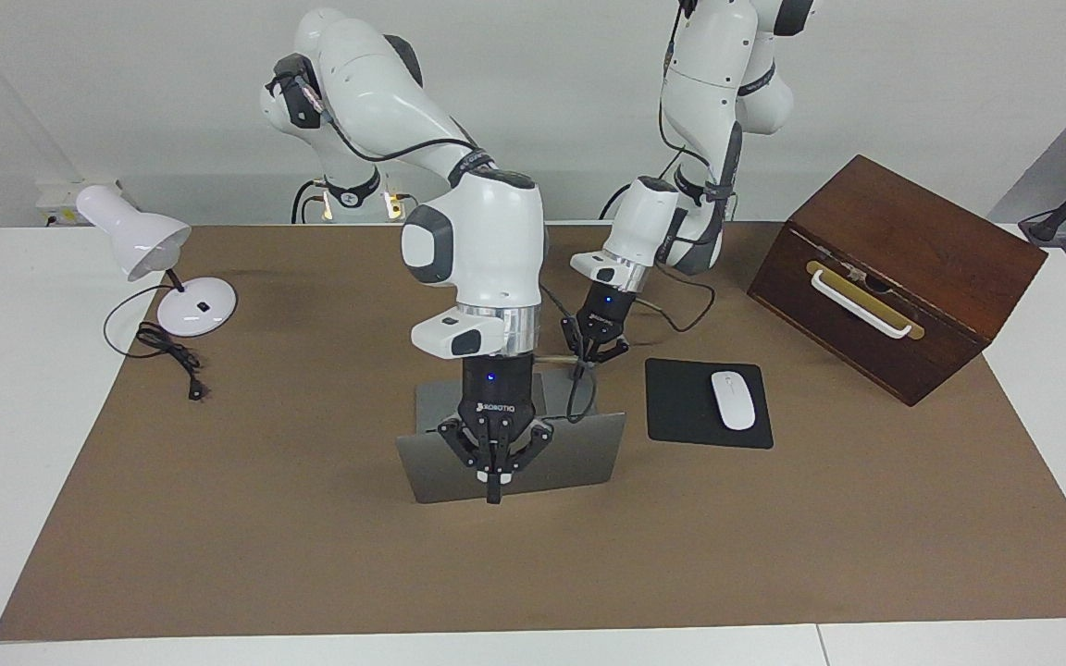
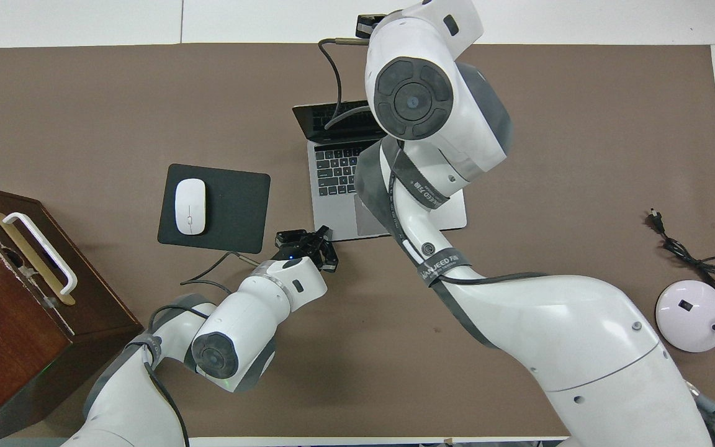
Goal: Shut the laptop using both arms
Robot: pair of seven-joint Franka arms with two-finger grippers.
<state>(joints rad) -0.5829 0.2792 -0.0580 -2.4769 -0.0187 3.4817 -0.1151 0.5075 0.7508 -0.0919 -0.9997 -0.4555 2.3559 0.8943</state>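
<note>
The laptop stood open beside the mouse pad, toward the right arm's end, screen facing the robots, long axis across the table. The right gripper, fingers together, hung before its lid; the left gripper, fingers also together, sat at the base's near corner. Best to push the lid's top edge slowly while the base is steadied.

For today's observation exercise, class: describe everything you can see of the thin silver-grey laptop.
The thin silver-grey metal laptop stands open on the brown mat beside the black mouse pad. Its base lies flat, showing a dark keyboard and a trackpad; the lid stands raised, screen dark. The right gripper, fingers shut, hangs in front of the lid's back; the left gripper sits at the base's near corner.
</note>
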